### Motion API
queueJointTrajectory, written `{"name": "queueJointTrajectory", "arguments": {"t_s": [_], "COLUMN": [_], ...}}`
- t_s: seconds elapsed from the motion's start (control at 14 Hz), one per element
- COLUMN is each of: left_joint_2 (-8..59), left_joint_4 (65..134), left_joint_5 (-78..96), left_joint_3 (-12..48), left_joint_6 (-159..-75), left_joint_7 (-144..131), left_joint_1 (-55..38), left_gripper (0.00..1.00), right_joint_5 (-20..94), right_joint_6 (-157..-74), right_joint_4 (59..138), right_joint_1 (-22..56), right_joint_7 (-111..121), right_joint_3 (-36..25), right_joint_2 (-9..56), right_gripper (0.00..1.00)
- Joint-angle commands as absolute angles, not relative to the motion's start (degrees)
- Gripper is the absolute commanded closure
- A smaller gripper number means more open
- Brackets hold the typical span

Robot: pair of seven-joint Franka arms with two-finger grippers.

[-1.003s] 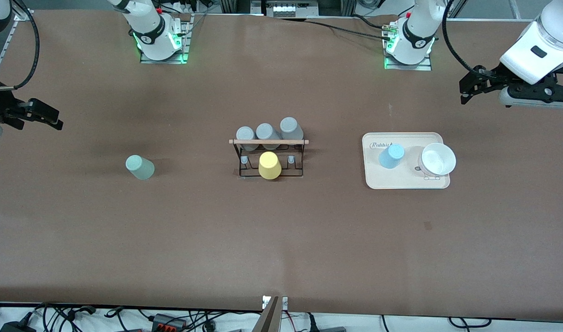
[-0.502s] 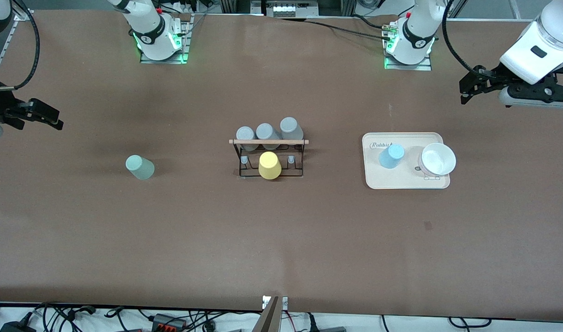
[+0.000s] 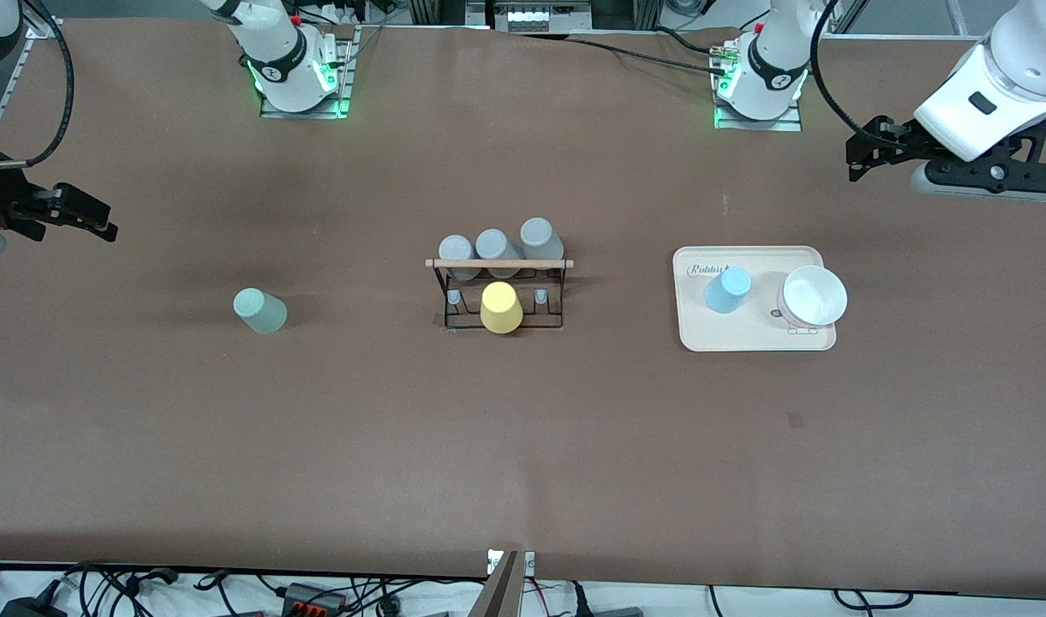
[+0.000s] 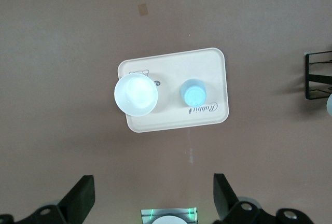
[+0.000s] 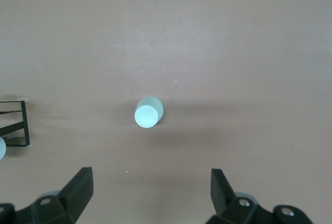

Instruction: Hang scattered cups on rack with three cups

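Note:
A pale mint green cup (image 3: 260,310) (image 5: 148,112) stands alone on the brown table toward the right arm's end. A light blue cup (image 3: 727,290) (image 4: 193,92) stands on the beige tray. At the table's middle is the black wire rack (image 3: 499,291) with its wooden rod. It carries three grey cups (image 3: 495,247) and a yellow cup (image 3: 500,308). My right gripper (image 3: 94,221) (image 5: 151,175) hangs open and empty over bare table beside the mint cup. Open and empty too, my left gripper (image 3: 861,158) (image 4: 153,182) is high over the table near the tray.
The beige tray (image 3: 745,332) (image 4: 171,120) also holds a white bowl (image 3: 814,296) (image 4: 136,94) beside the blue cup. An edge of the rack shows in both wrist views (image 4: 317,74) (image 5: 15,125). Cables lie along the table's edge nearest the front camera.
My left gripper has shifted a little toward its arm's base. The right arm, the cups and the rack have not moved.

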State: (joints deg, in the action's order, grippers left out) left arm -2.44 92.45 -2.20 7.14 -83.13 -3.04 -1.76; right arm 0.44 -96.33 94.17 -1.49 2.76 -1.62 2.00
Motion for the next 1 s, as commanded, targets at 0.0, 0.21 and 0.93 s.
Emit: {"name": "queueJointTrajectory", "arguments": {"t_s": [0.0,0.21,0.93], "left_joint_2": [1.39,8.51,10.81], "left_joint_4": [90.18,87.11,107.99], "left_joint_5": [-2.29,-2.29,-3.16], "left_joint_3": [7.38,7.38,9.83], "left_joint_6": [-81.91,-81.39,-110.02], "left_joint_7": [-2.72,-1.94,-11.59], "left_joint_1": [-1.41,-1.41,-2.29], "left_gripper": [0.00,0.00,0.00], "right_joint_5": [0.09,0.09,0.09], "right_joint_6": [-96.68,-96.77,-96.24], "right_joint_4": [95.36,95.36,95.19], "right_joint_1": [-1.23,-1.23,-1.06], "right_joint_7": [3.69,3.69,3.69], "right_joint_3": [-1.93,-1.93,-1.93], "right_joint_2": [0.70,0.88,0.97], "right_gripper": [0.00,0.00,0.00]}}
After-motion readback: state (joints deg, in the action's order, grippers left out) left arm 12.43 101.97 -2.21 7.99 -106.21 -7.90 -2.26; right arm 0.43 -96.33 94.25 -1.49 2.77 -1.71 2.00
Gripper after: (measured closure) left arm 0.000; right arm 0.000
